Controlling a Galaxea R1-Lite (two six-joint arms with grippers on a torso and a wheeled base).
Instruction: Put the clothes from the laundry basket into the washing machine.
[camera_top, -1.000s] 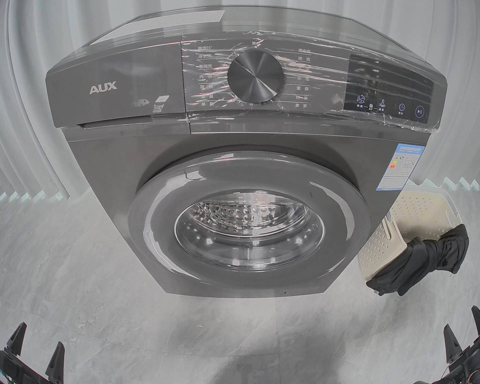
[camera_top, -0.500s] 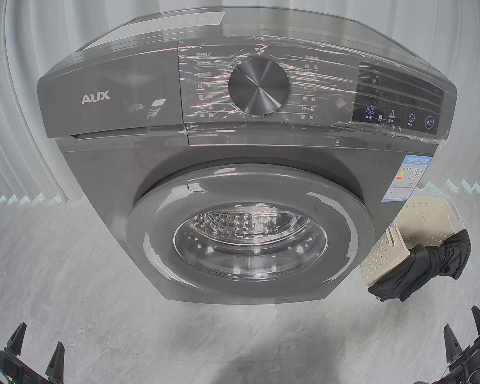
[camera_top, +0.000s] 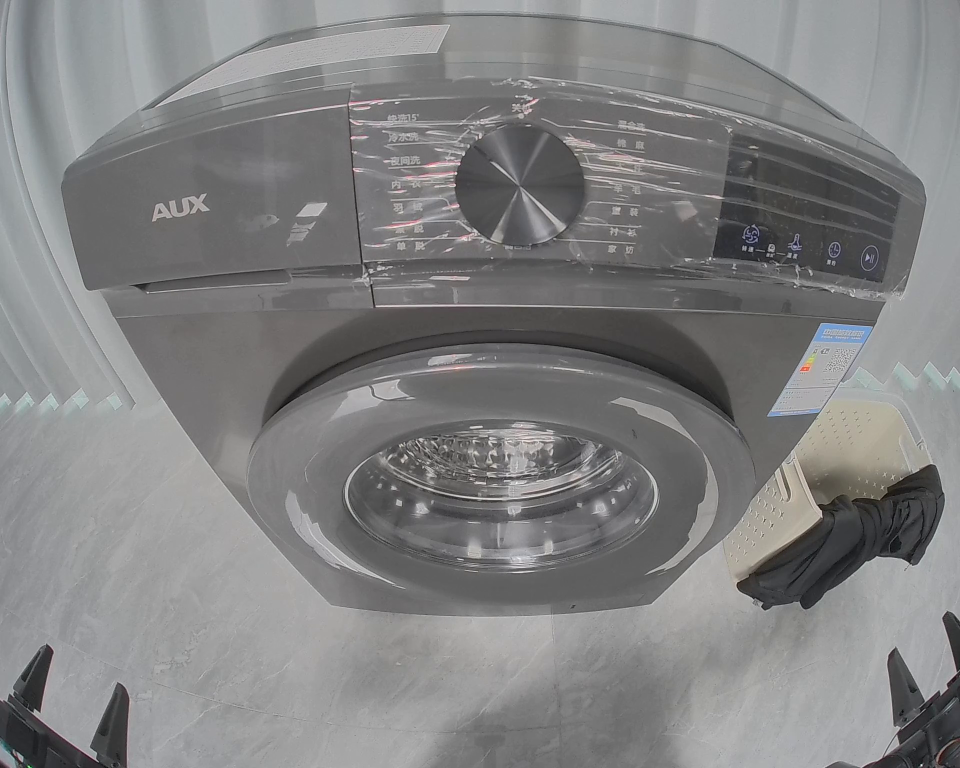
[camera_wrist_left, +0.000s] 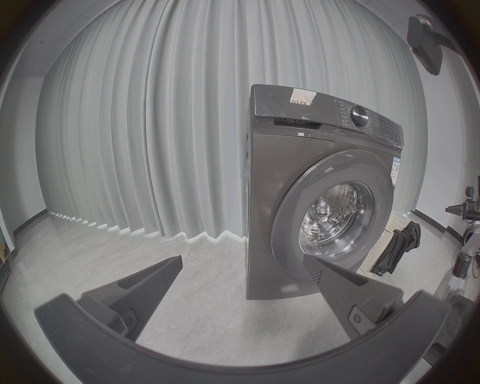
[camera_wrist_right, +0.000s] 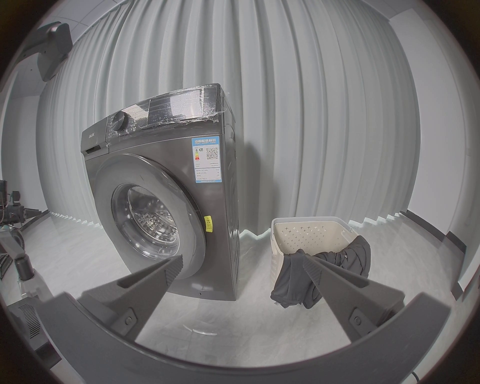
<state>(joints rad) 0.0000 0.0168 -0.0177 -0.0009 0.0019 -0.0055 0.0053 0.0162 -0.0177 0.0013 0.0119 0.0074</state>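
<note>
Left claw (camera_wrist_left: 242, 259): fingers spread wide, nothing between them. Right claw (camera_wrist_right: 242, 260): likewise wide open and empty. Both sit low and well short of the washing machine (camera_top: 250, 330), which stands on the floor (camera_top: 300, 660) facing the robot. Its round door (camera_top: 500, 385) lies flush with the front panel. I judge it shut; the drum shows through the glass.

Laundry basket (camera_top: 875, 440): on the floor just beside the machine's right side, set back from its front. One black garment (camera_top: 845, 545) is draped over the basket's near rim. Part of it is inside and the rest hangs down the outer wall toward the floor. Its long axis runs along the rim, from one side of the basket to the other.

Key relation: the garment lies forward and to the right, ahead of the right claw. It is well apart from the left claw, on the far side of the machine's front. The right arm is the nearer one for the pick. The door probably has to be opened first.
</note>
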